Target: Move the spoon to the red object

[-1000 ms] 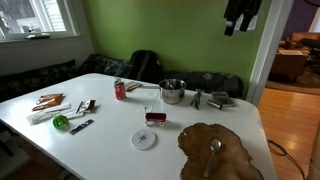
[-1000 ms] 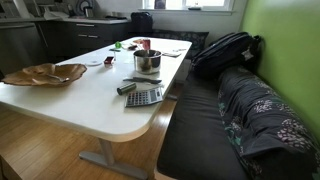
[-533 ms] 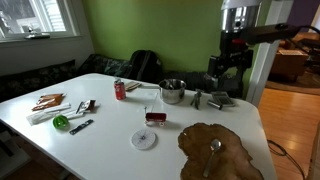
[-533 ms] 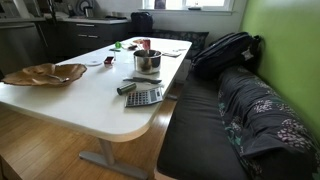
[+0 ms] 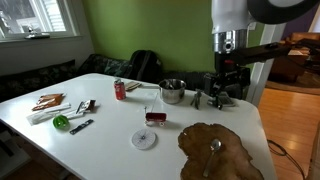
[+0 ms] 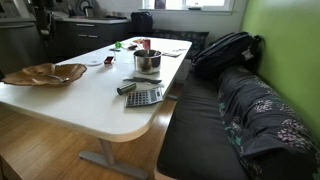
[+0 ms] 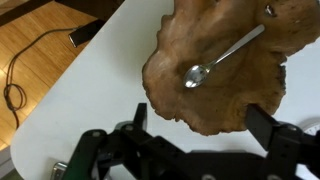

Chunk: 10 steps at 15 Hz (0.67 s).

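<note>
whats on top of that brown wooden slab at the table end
The spoon lies flat on the wooden slab, well inside its edges. In the wrist view the open gripper covers only a small part of the slab's near edge; the rest can be seen.

A shiny metal spoon (image 7: 228,52), a rough matt wooden slab (image 7: 230,100), a smooth white tabletop (image 7: 90,90).

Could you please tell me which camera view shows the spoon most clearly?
The wrist view: the spoon lies right below the camera, bowl and handle distinct on the wooden slab. In an exterior view it is small but recognisable; in an exterior view the slab shows, yet the spoon is too small to tell.
</note>
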Tool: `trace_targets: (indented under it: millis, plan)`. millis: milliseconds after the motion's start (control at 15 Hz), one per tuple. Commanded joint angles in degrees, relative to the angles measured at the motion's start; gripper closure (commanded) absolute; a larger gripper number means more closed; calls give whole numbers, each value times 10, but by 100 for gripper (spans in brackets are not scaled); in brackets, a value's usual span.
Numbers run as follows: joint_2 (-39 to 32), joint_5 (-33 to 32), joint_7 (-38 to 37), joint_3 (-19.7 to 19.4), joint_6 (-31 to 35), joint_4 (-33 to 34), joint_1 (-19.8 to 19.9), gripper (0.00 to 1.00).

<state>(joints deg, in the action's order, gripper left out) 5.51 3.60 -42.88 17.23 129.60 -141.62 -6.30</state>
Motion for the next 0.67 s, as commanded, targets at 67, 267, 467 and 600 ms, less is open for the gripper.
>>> trace_targets:
  millis: [67, 267, 467, 600]
  plan:
    - [-27, -18, -148, -18, 72, -25, -8, 0]
    - [-57, -39, -271, -19, 139, -61, -16, 0]
    - [-124, -76, -314, -14, 162, -65, -48, 0]
    - [-156, -132, -371, -28, 137, -57, -75, 0]
